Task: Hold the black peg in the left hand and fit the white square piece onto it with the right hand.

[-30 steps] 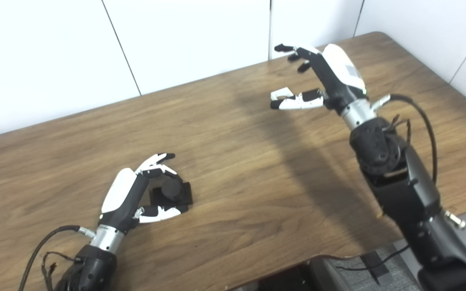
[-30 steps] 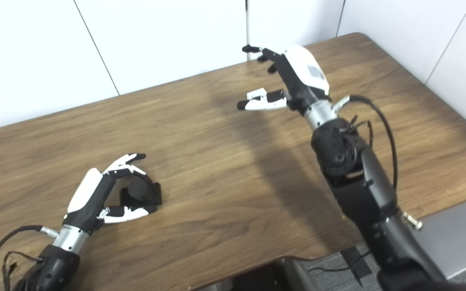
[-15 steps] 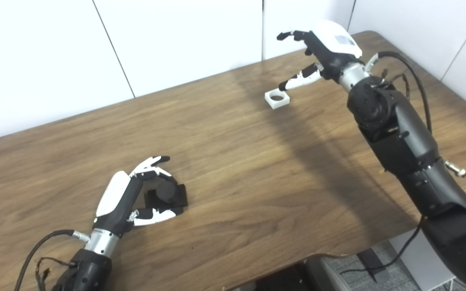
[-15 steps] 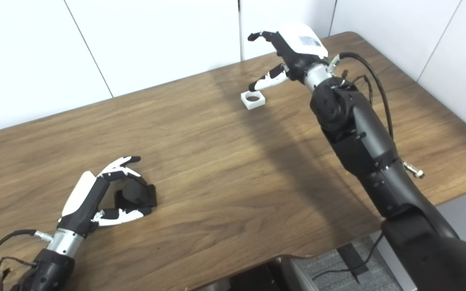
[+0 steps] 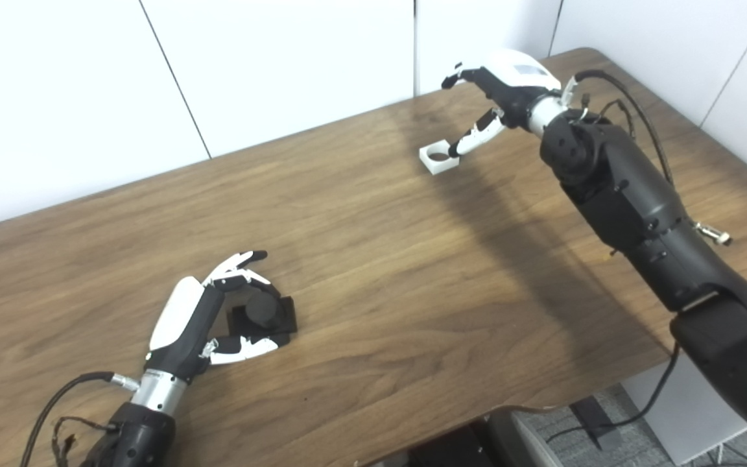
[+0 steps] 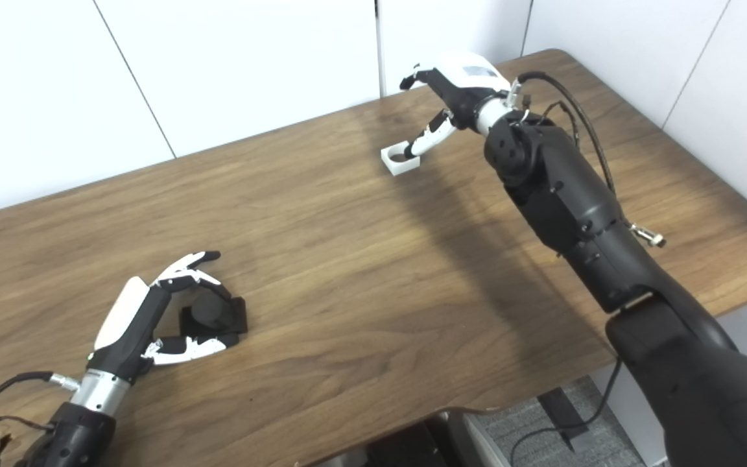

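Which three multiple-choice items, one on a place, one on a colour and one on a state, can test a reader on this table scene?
1. Where does the white square piece lie?
A. far side of the table, near the right hand
B. inside the left hand
C. on the floor

2. What colour is the peg?
A. red
B. black
C. white

3. How is the right hand?
A. closed into a fist
B. open, thumb at the piece
C. holding the peg

Key: 1 A, the piece rests on the wood under the right hand. 2 B, the peg is dark like its base. 3 B, the fingers are spread.
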`<state>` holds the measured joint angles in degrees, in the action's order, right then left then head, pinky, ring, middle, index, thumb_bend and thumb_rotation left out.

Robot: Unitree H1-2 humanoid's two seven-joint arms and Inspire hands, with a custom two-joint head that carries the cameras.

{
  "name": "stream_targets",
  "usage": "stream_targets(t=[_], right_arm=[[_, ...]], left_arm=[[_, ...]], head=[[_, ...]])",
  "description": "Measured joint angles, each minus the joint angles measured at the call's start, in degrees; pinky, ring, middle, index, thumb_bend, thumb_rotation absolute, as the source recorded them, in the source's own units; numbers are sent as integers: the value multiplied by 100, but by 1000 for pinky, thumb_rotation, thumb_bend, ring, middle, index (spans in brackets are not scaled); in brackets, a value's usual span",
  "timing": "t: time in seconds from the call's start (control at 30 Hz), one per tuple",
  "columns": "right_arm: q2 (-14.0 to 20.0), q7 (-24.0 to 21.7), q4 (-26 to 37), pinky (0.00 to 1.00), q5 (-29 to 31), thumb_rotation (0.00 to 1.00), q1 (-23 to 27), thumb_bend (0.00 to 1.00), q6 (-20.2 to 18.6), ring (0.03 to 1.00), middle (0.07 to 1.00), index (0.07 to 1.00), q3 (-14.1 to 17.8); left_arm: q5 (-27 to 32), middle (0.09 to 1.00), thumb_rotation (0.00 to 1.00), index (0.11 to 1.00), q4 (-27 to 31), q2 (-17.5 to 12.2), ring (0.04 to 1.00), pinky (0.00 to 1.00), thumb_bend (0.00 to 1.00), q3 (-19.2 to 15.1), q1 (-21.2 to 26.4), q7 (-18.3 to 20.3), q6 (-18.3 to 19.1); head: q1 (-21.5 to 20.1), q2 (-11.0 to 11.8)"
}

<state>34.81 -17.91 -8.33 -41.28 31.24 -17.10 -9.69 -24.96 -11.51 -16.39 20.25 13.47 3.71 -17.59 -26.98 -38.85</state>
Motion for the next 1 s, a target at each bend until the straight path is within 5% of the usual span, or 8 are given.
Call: stream_targets(t=[1.0], right_arm=[[-133, 68, -1175, 730, -66, 186, 405, 717, 377, 864, 919, 803, -775]], left_arm=[[15, 876, 67, 491, 0, 36, 914, 822, 522, -82, -18, 105, 7]], head=[[229, -9]])
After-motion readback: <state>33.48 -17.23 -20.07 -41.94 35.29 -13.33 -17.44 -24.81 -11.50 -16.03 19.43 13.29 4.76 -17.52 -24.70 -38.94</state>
